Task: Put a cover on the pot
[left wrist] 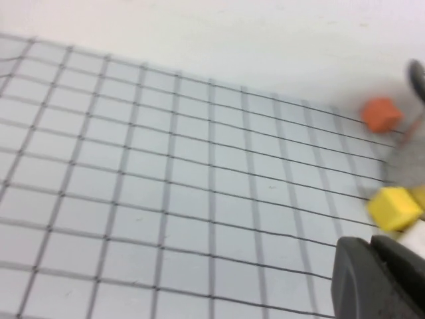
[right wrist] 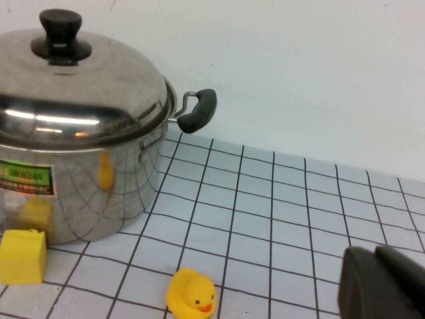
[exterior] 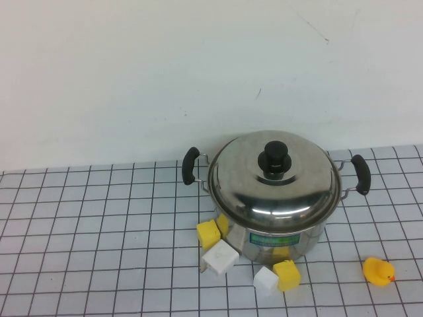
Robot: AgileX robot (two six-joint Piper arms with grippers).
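Note:
The shiny steel pot (exterior: 281,241) with a green-blue label stands on the checked cloth at middle right. The domed steel lid (exterior: 274,188) with a black knob (exterior: 275,158) sits on its rim and closes it. Black handles stick out at the left (exterior: 190,165) and right (exterior: 361,174). The pot (right wrist: 86,193) and lid (right wrist: 80,93) also show in the right wrist view. Neither arm shows in the high view. My left gripper (left wrist: 370,244) is shut and empty, over the cloth, left of the pot. My right gripper (right wrist: 375,252) is shut and empty, to the pot's right.
Yellow blocks (exterior: 208,233) (exterior: 287,275) and white blocks (exterior: 220,257) (exterior: 266,279) lie against the pot's front. A yellow rubber duck (exterior: 379,271) sits at the front right, also in the right wrist view (right wrist: 191,294). An orange block (left wrist: 381,114) shows in the left wrist view.

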